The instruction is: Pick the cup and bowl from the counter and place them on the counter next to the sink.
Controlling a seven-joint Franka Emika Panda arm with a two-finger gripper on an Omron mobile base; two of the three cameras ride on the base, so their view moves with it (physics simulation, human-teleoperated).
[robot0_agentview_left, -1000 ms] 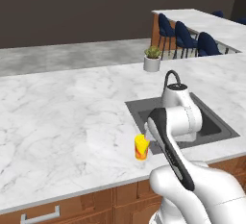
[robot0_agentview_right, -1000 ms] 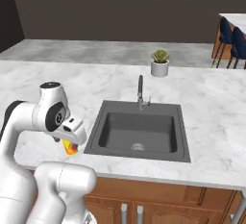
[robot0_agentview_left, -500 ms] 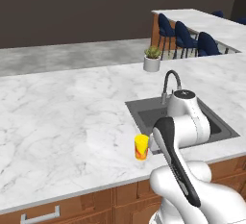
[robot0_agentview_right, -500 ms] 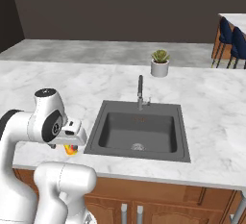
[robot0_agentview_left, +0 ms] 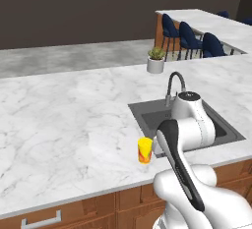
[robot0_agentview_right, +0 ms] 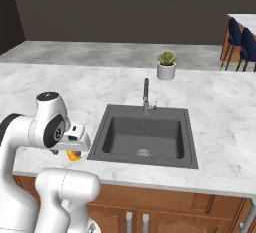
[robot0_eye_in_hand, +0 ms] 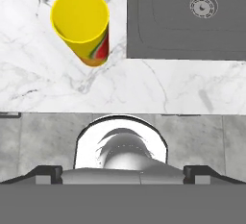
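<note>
Hand view: a yellow cup (robot0_eye_in_hand: 82, 23) with a red-and-green printed side stands upright on the white marble counter (robot0_eye_in_hand: 144, 88), in the upper left of the frame, just beside the dark grey sink (robot0_eye_in_hand: 187, 16), whose round drain (robot0_eye_in_hand: 203, 6) lies at upper right. Left base view: the same cup (robot0_agentview_left: 144, 150) stands at lower centre, near the counter's front edge and left of the basin (robot0_agentview_left: 162, 117), with the slim dark faucet (robot0_agentview_left: 173, 86) behind it. Right base view: the cup (robot0_agentview_right: 73, 155) is at lower left, largely hidden by the hand; the potted plant (robot0_agentview_right: 166, 66) stands at the upper centre, well apart.

The cup stands free, no finger touching it; the gripper's jaws stand fully apart and hold nothing. The bowl cannot be located in these frames.

Judged step: the cup appears already placed next to the sink, so the bowl is the remaining item. The next move calls for backing the base away from the counter, then finding the bowl.
</note>
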